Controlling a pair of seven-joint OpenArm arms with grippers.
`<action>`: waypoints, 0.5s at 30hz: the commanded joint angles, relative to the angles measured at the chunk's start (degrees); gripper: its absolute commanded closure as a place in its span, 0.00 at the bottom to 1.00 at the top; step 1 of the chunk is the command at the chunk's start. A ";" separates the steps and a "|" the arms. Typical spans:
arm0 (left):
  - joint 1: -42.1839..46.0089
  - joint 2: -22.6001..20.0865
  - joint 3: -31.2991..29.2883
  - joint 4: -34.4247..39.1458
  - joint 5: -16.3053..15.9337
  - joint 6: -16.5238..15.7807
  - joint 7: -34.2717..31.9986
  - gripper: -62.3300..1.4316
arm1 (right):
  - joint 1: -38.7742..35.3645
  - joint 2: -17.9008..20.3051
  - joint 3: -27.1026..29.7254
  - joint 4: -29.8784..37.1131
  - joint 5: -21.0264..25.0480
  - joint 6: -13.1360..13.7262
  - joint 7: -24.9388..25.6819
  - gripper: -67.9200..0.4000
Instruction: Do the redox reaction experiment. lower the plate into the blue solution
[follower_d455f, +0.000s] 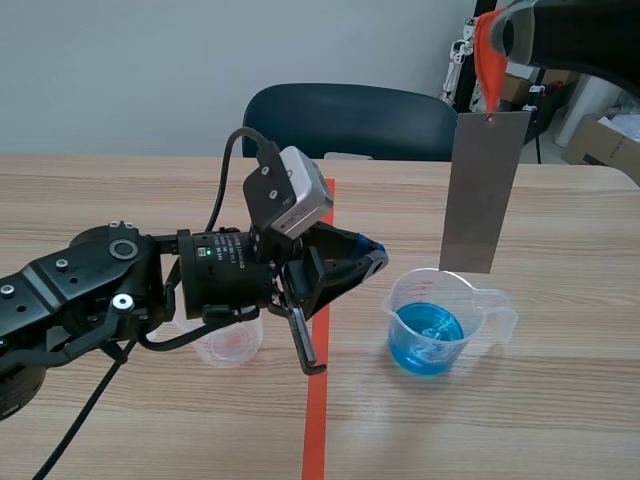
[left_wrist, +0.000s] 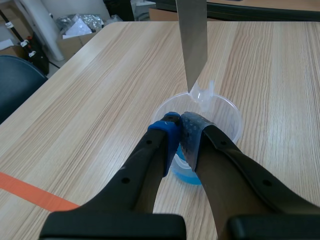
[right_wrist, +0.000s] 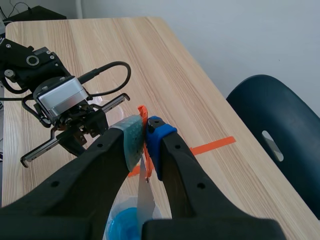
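A grey metal plate hangs upright from an orange ribbon. My right gripper, raised at the top right, is shut on that ribbon. The plate's lower edge is just above the rim of a clear beaker holding blue solution. In the right wrist view the plate shows edge-on under the gripper, over the solution. My left gripper is shut on nothing, left of the beaker. In the left wrist view the plate hangs by the beaker's handle, ahead of the gripper.
A small clear empty beaker stands under the left arm. An orange tape line runs down the table's middle. A dark chair stands behind the table, with cardboard boxes at the back right.
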 joint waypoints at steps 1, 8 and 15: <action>0.11 0.20 -0.37 0.68 -0.57 0.33 -1.03 0.94 | 0.63 0.13 0.37 0.09 0.81 -0.20 0.55 0.99; 2.32 -2.73 -0.37 0.70 -0.61 0.31 -4.66 0.94 | 0.63 0.15 0.37 0.09 0.81 -0.20 0.57 0.99; 5.03 -8.90 -0.37 1.46 -5.33 -0.66 -13.00 0.92 | 0.63 0.13 0.37 0.09 -0.07 -0.22 0.59 0.99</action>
